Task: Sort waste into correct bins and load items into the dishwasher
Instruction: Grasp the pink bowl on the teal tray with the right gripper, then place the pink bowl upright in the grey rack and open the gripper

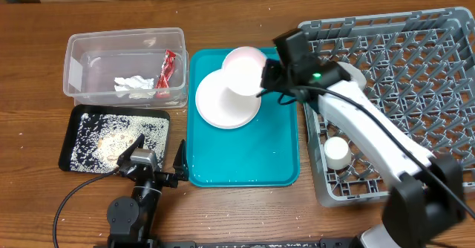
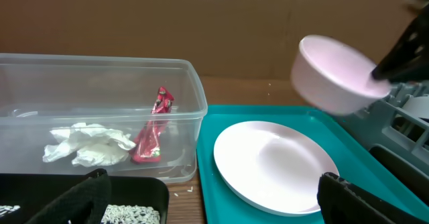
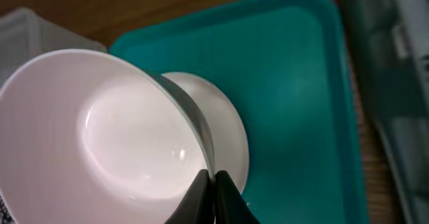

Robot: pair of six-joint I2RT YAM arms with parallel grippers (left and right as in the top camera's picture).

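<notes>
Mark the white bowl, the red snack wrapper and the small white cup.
white bowl [image 1: 243, 68]: overhead view, on its inside floor.
red snack wrapper [image 2: 151, 131]: left wrist view, on the middle of its length.
small white cup [image 1: 338, 151]: overhead view, on the middle of its round top.

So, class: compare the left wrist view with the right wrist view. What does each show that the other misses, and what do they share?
Only the left wrist view: the clear tub holding a tissue and a red wrapper. Only the right wrist view: the inside of the bowl, with the right claw pinching its rim. Both: the bowl held above the plate on the teal tray.
</notes>
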